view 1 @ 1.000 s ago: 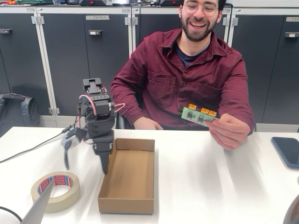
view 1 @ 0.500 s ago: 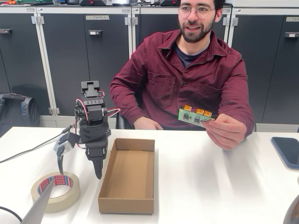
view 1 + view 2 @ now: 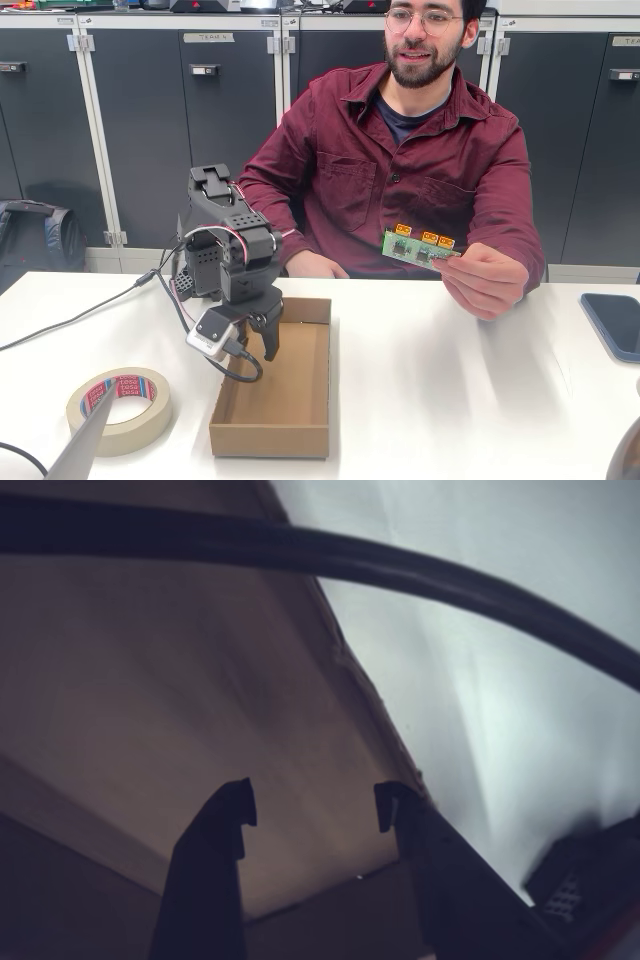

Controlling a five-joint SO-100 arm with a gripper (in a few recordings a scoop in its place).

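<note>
Two-finger gripper [image 3: 262, 342] hanging over the far-left part of the cardboard box [image 3: 268, 440] in the fixed view, tips pointing down, close to the left wall. Seen from the wrist view, gripper [image 3: 315, 805] parted to a middling gap, fingertips [image 3: 238, 802] well clear of each other, brown floor of the cardboard box [image 3: 150, 680] plain between them. Holding nothing; no contact with the box to be made out.

Black cable [image 3: 400, 570] arcing across the wrist view from 9 o'clock over 12 to 3 o'clock; the same cable [image 3: 238, 376] looping beneath the gripper in the fixed view.

Box resting on the white table [image 3: 450, 400], long side running from 6 to 12 o'clock.

Roll of masking tape [image 3: 140, 420] at 8 o'clock from the gripper, just beside the box yet apart from it.

Person's hand [image 3: 488, 282] at 2 o'clock from the gripper, well apart, pinching a green circuit board [image 3: 418, 248] with orange connectors.

Dark phone [image 3: 612, 325] lying at 3 o'clock, at the table's right edge.
</note>
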